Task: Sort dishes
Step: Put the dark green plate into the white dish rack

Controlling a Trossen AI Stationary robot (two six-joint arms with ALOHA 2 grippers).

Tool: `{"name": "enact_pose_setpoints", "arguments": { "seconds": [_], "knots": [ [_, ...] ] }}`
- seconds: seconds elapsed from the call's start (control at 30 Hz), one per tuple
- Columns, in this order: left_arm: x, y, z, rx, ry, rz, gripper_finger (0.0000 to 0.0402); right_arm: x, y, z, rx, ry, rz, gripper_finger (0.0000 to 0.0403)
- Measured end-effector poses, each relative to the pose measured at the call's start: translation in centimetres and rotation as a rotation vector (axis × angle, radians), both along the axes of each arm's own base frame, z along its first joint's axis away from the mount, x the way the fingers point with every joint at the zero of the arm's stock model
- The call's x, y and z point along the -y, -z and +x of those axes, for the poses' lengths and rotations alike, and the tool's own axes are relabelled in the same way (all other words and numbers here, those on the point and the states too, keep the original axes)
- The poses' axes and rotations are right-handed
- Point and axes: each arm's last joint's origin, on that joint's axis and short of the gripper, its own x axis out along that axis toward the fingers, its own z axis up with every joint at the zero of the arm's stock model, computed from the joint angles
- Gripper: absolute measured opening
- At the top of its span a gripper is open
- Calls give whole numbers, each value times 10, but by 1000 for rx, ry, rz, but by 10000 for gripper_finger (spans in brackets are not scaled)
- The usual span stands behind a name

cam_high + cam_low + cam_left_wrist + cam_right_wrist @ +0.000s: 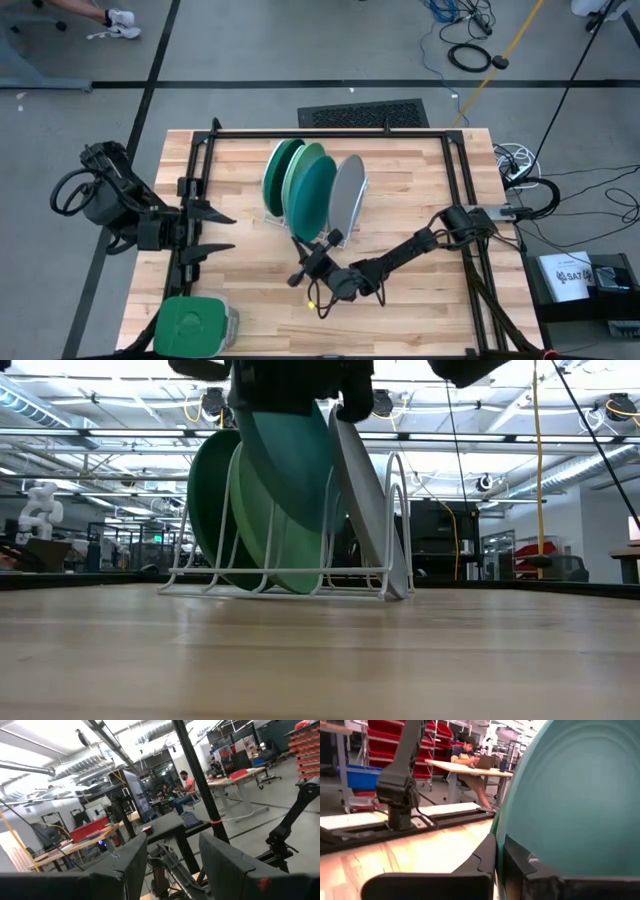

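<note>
High view shows the right gripper (306,262) at the table's centre, fingers clamped on the teal plate (313,196) raised over the rack (345,236) between mint plate (298,172) and grey plate (348,192), while the left gripper (213,233) waits at 9 o'clock, fingers apart.

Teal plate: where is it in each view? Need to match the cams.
High view: teal plate at centre, raised over the white rack, the right gripper shut on its near edge.
Low view: teal plate upper centre, raised and tilted above the rack.
Left wrist view: not in it.
Right wrist view: teal plate fills the right side.
Shared landmark: the grey plate beside it.
</note>
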Motion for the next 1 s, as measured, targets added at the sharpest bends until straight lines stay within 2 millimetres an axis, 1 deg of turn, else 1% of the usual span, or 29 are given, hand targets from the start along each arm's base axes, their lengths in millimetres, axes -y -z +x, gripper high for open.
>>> {"name": "enact_pose_setpoints", "arguments": {
  "seconds": [0.2,0.27,0.37,0.6,0.73,0.83,1.0],
  "knots": [
    [0,0,0,-1,3,2,180,5,9,-2,13,13,36,12],
    [0,0,0,-1,5,0,180,6,10,-2,12,14,37,19],
    [2,1,2,-5,5,4,180,5,10,-2,11,14,36,44],
    [7,4,6,-17,4,20,180,5,9,-2,1,13,26,121],
    [9,6,9,-25,4,28,180,5,9,-2,-44,14,-24,148],
    [11,8,11,-29,2,33,180,5,6,-2,-55,15,-53,154],
    [12,8,13,-31,2,35,180,2,-1,-4,-71,14,-115,151]
  ]
}}
